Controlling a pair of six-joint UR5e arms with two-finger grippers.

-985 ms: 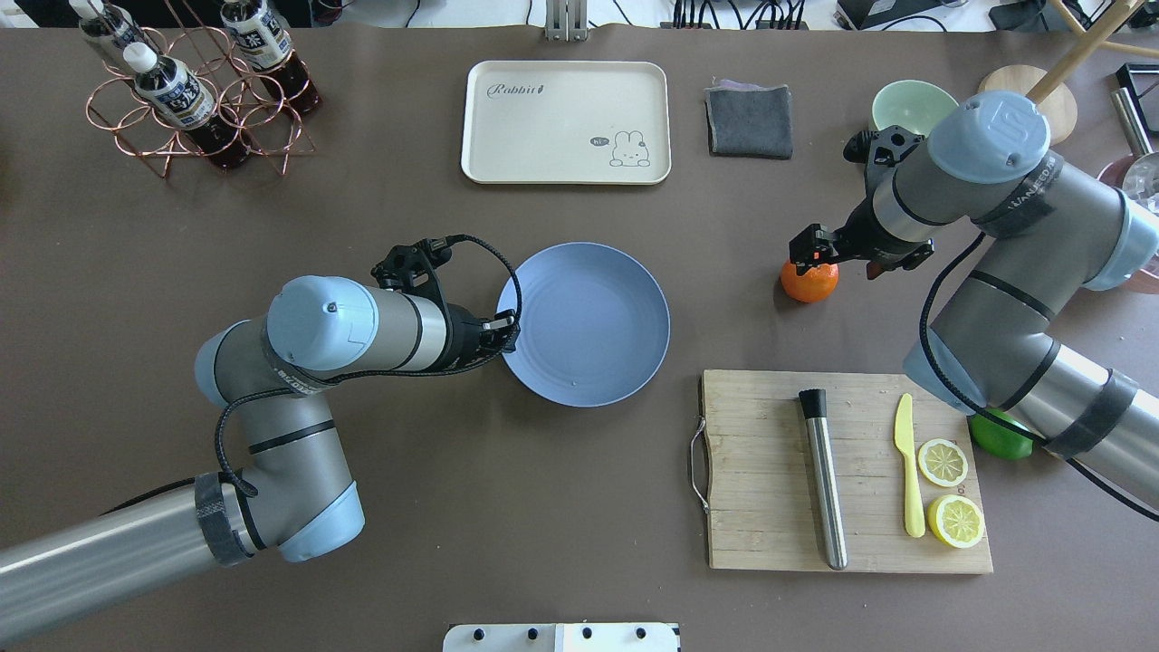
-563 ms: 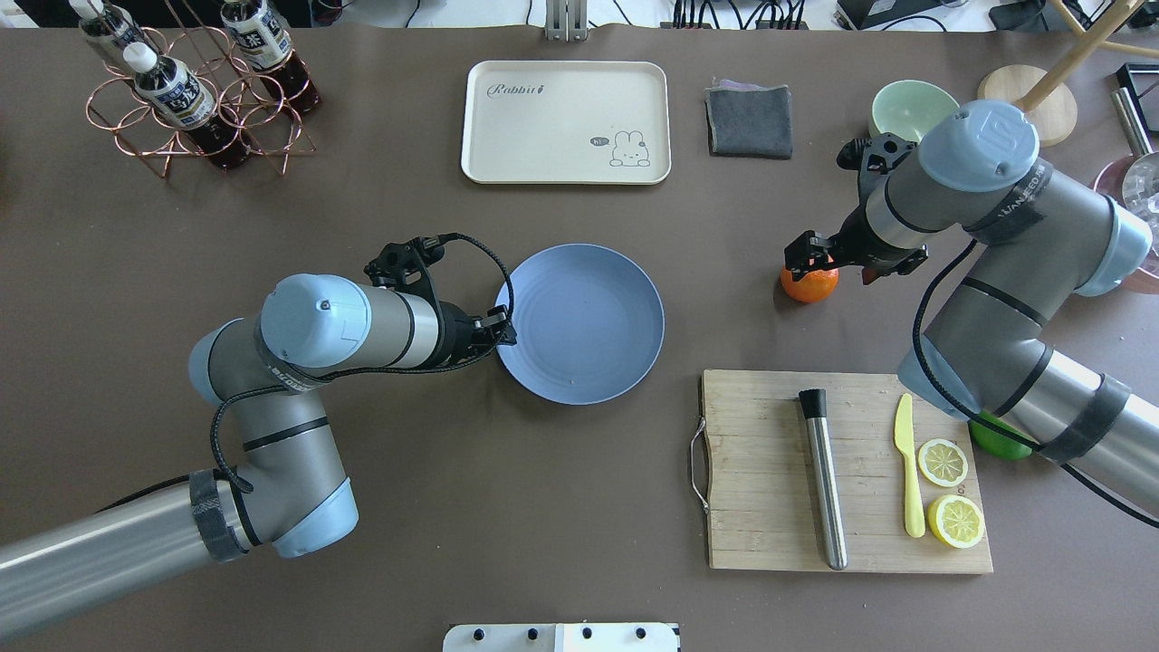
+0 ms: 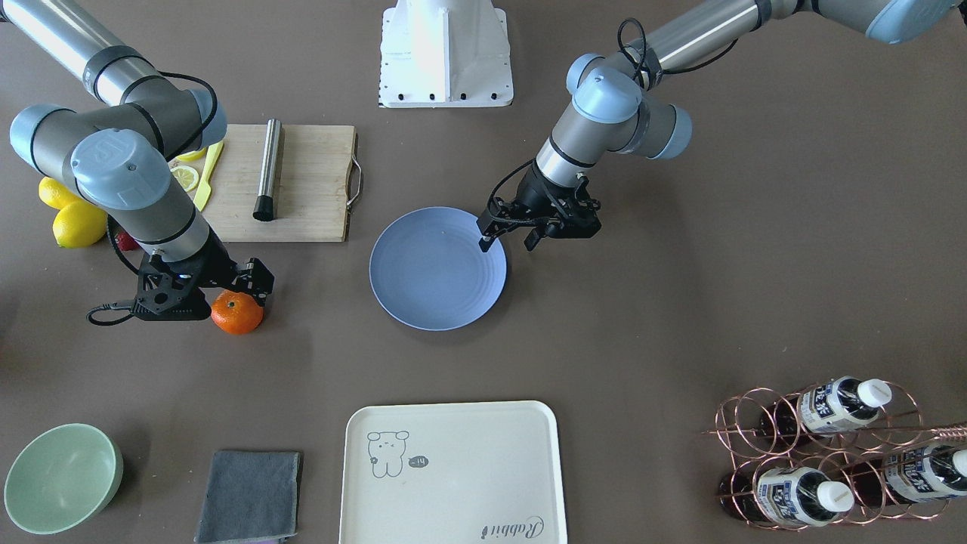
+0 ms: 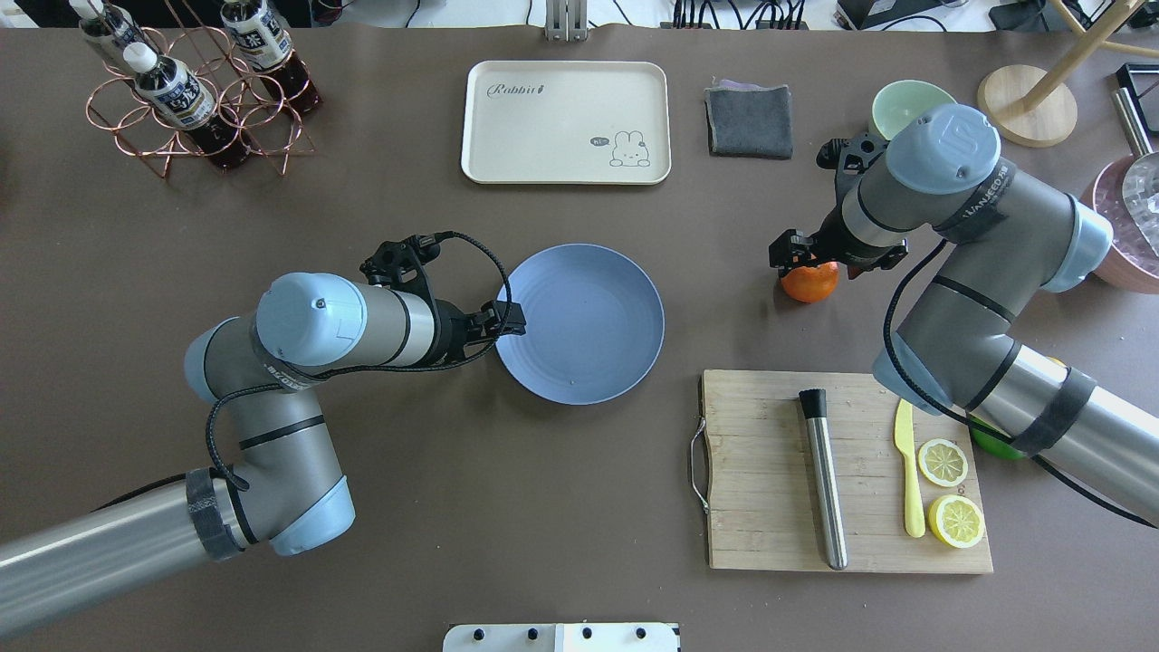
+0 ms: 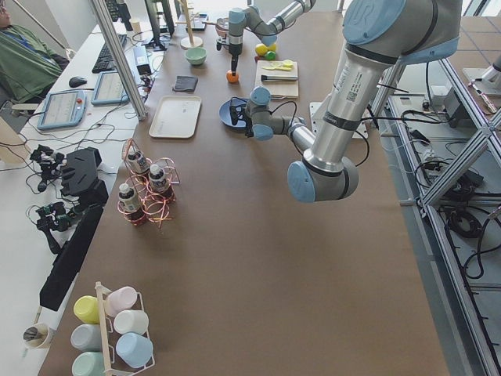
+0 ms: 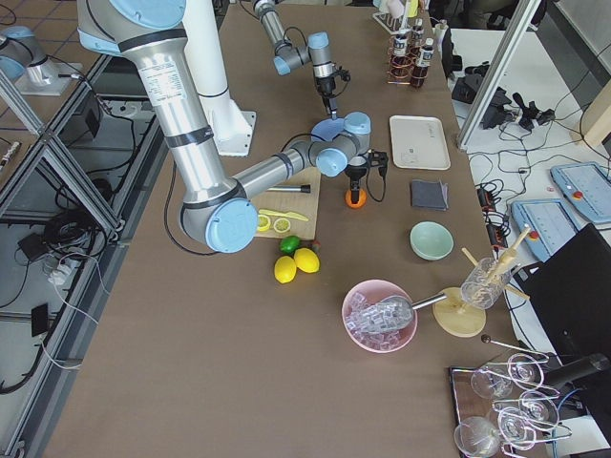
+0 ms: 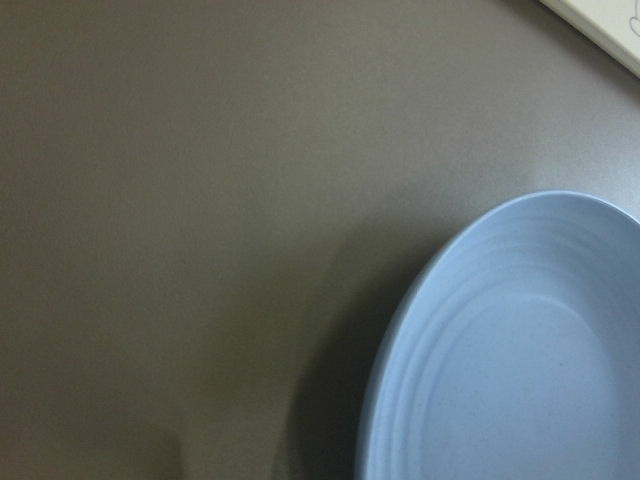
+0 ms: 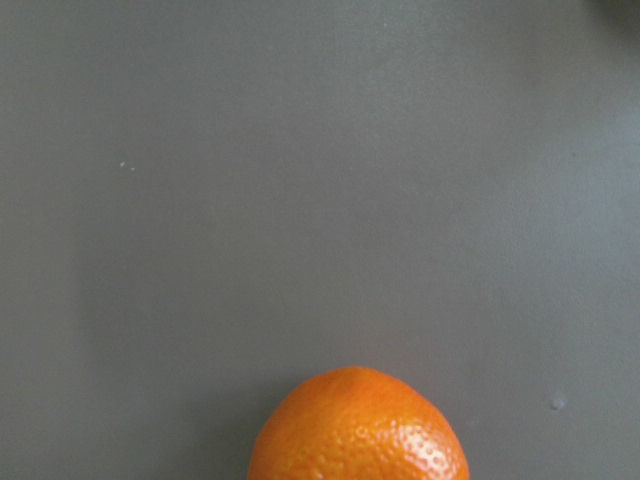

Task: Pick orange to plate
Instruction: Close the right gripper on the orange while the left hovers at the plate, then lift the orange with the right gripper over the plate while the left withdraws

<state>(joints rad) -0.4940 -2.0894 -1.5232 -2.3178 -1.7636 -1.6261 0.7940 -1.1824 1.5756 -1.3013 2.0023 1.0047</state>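
Note:
The orange [image 4: 810, 284] sits on the brown table right of the plate [image 4: 589, 344]; it also fills the bottom edge of the right wrist view as the orange [image 8: 358, 430]. My right gripper [image 4: 795, 257] hangs open just above the orange's far-left side, not gripping it; from the front the right gripper [image 3: 245, 291] is over the orange [image 3: 237, 316]. The periwinkle plate [image 3: 430, 287] is bare. My left gripper [image 4: 509, 321] stands open at the plate's left rim, one finger over the rim and one outside. The left wrist view shows the plate [image 7: 520, 360], the table and a corner of the cream tray.
A cutting board [image 4: 770, 507] with a steel muddler [image 4: 824, 480], yellow knife [image 4: 908, 475] and lemon halves [image 4: 951, 493] lies near right. Lime [image 4: 991, 442], cream tray [image 4: 566, 122], grey cloth [image 4: 749, 120], green bowl [image 4: 896, 104], bottle rack [image 4: 195, 86] ring the table.
My right arm has shifted slightly left over the orange, which has stayed put. The left gripper shifted slightly along the plate's rim, and the plate slid a little to the left.

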